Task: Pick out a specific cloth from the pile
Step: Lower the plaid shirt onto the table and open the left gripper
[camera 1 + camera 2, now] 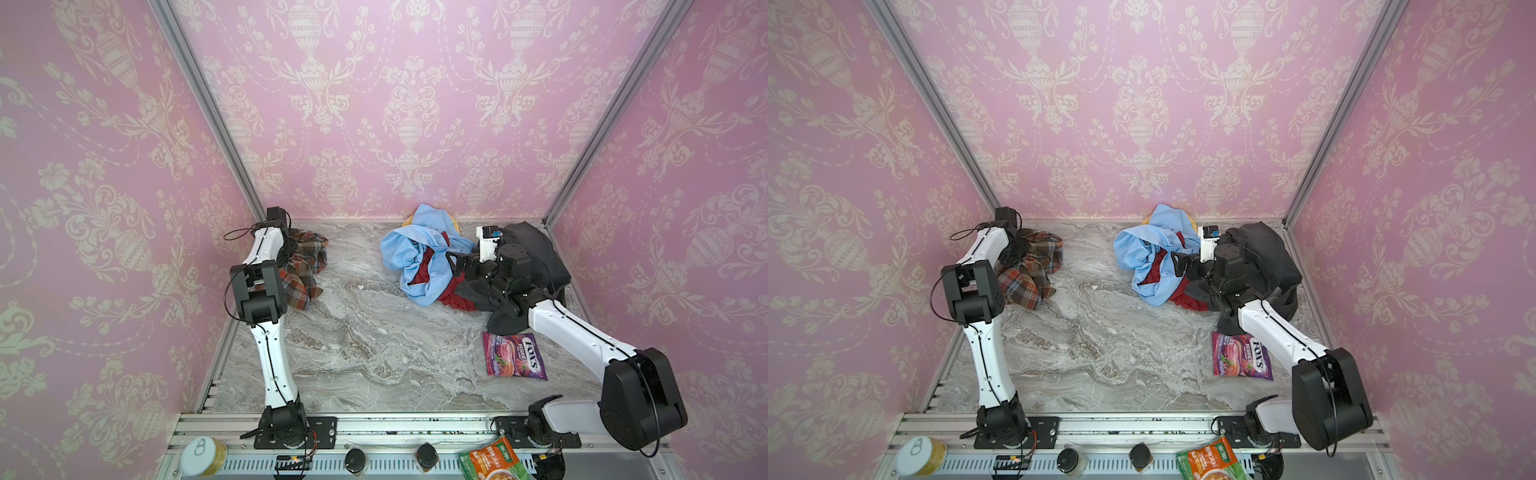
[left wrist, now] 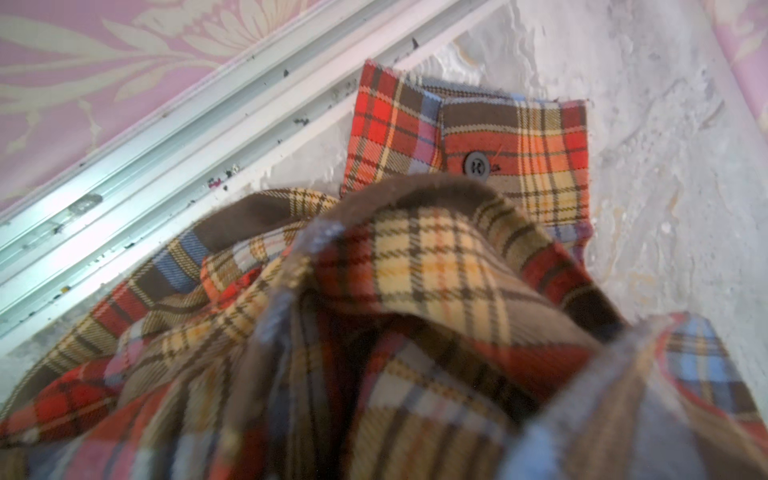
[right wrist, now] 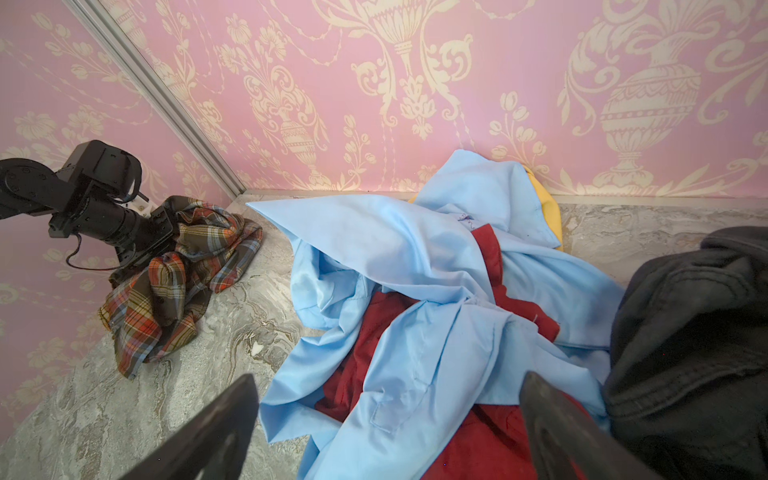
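While the left claw (image 3: 163,223) is clenched on a fold of the cloth (image 1: 309,266), a shallow bite could let it slip, and its cuff may catch the rail (image 2: 166,137). Cloth: crumpled plaid, brown, orange-red, olive, blue lines, buttoned cuff, in the far-left tabletop (image 1: 374,332) corner, well apart from the pile (image 1: 419,257). Right claw (image 3: 388,378): released, over the pile.

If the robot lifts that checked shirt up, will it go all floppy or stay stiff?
Probably floppy: the plaid shirt lies crumpled in soft folds. It likely won't slip easily, since its weave looks fuzzy. Its buttoned cuff may dangle loose.
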